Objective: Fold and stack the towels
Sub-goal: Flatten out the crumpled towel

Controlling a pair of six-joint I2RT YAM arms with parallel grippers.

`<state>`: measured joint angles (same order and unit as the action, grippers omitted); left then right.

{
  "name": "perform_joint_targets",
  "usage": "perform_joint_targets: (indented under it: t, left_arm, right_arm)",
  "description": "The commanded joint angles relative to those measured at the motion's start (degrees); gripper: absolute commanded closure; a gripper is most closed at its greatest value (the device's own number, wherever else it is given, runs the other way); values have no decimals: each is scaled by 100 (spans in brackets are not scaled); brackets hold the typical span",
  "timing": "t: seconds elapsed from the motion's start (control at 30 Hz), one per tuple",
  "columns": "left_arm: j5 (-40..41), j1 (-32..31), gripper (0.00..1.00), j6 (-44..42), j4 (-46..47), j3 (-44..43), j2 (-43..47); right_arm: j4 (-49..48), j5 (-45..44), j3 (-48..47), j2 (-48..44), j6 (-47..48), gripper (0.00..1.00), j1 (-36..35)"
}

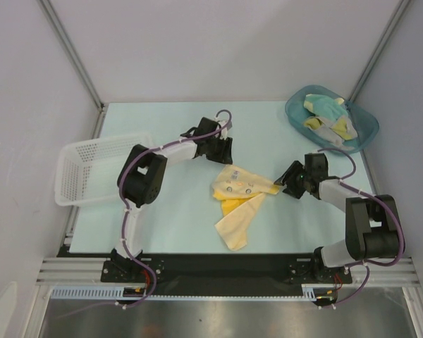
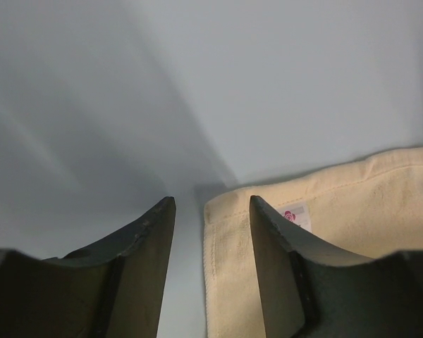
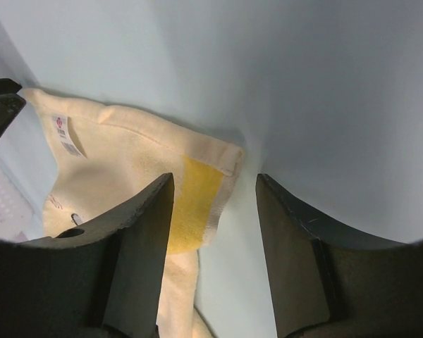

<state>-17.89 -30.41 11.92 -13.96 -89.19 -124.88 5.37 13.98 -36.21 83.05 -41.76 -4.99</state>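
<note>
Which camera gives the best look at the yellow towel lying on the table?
The top view: it shows the whole towel, crumpled, edge to edge. The left wrist view catches only one pale corner with a label. The right wrist view shows another corner with a yellow patch.

Towel [image 2: 352, 225] cut off by left wrist view's right edge.

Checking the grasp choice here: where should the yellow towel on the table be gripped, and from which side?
Probably its two far corners, from above: the yellow towel lies rumpled, but those corners rest flat and free on the table. The left fingers suit the labelled left corner, right fingers the right corner with the darker patch.
</note>
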Motion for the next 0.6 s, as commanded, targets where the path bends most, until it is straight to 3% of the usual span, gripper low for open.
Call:
perform_joint_targets:
  t: [0.0, 0.1, 0.57]
  left_arm:
    - [-197, -43, 48, -120, -19, -125, -168]
    - [-145, -96, 54, -59, -54, 15, -125]
    - [216, -228, 62, 29, -344, 95, -203]
  right_arm:
    - [-343, 0, 43, -25, -166, 44, -1]
    - [-457, 61, 114, 27, -157, 45, -10]
    - [-879, 70, 246, 168, -210, 46, -37]
